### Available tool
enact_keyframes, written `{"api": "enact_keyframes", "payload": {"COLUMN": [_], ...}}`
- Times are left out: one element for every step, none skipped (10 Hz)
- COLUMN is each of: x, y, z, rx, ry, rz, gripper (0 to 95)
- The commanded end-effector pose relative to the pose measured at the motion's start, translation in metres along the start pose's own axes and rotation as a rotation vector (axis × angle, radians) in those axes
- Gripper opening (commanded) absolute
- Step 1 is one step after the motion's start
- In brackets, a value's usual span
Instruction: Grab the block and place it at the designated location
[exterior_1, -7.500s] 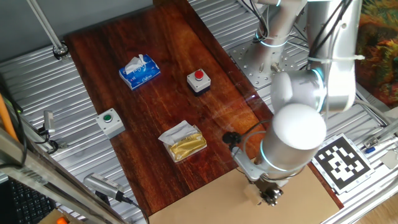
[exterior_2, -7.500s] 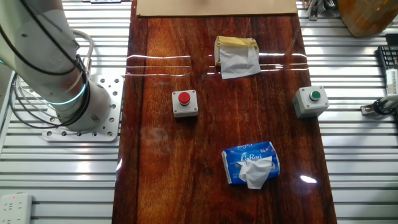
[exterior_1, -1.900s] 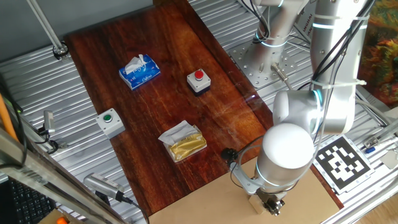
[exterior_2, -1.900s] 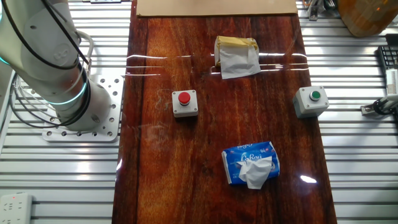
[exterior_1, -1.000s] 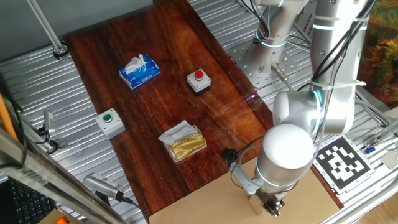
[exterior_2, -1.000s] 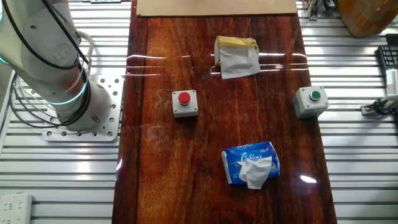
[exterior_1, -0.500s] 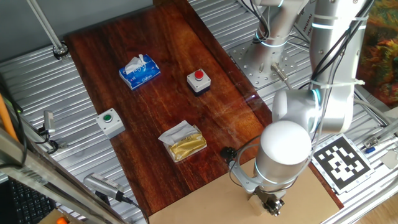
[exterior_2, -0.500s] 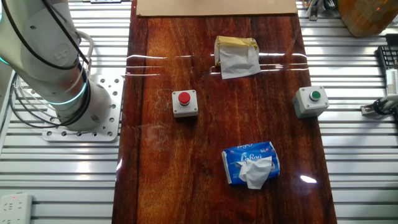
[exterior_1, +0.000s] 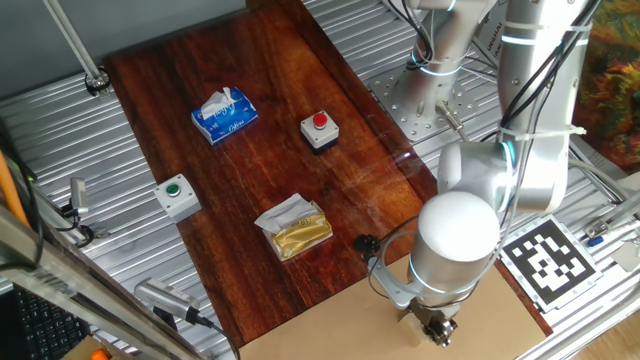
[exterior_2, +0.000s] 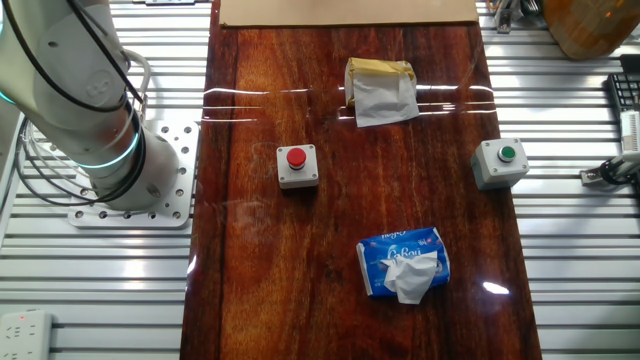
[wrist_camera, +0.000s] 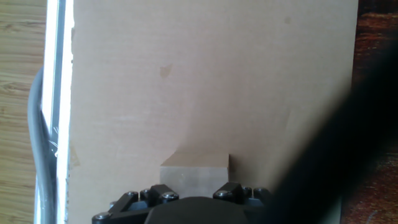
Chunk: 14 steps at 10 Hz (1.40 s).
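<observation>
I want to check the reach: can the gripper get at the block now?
Probably yes. In the hand view the block sits right at the gripper on the cardboard sheet, with nothing between them; whether it is gripped is unclear.

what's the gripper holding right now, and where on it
It looks like nothing; the block rests at the gripper on the cardboard sheet. Any contact with the fingers is hidden, so this cannot be confirmed.

- In the hand view, only the top of the block shows; the tool's dark body hides its lower part.
- The tool's fingers show at the bottom edge there, on both sides of the block.
- In one fixed view, the robot's big round joint hides most of the tool.
- The cardboard sheet runs off the bottom edge beside the tool.
</observation>
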<state>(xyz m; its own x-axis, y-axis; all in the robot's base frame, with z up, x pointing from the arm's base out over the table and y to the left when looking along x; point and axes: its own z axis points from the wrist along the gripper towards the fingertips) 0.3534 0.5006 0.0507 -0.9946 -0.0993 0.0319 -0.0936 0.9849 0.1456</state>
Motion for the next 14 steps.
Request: {"api": "enact_keyframes", "payload": {"x": [0.001,0.001,0.002,0.002,0.002,0.003,0.004,0.005,0.006,0.005,0.004,0.003,0.004,0.006], "y": [-0.001,0.0,0.0,0.001,0.001,0.002,0.004,0.005,0.006,0.004,0.002,-0.002,-0.004,-0.005], "z": [-0.003,-0.005,-0.008,-0.011,-0.012,-0.018,-0.025,-0.032,-0.041,-0.047,-0.051,-0.056,-0.059,-0.061], "rx": [-0.005,-0.009,-0.011,-0.014,-0.014,-0.025,-0.037,-0.042,-0.054,-0.054,-0.052,-0.051,-0.042,-0.044], "ry": [0.001,0.001,0.0,0.003,0.003,0.007,0.007,0.01,0.013,0.015,0.017,0.018,0.018,0.018], "rz": [-0.002,-0.004,-0.007,-0.007,-0.005,-0.003,0.002,0.006,0.01,0.007,0.007,0.011,0.011,0.011], "gripper": [76.0,76.0,95.0,95.0,95.0,95.0,95.0,95.0,95.0,95.0,95.0,95.0,95.0,95.0]}}
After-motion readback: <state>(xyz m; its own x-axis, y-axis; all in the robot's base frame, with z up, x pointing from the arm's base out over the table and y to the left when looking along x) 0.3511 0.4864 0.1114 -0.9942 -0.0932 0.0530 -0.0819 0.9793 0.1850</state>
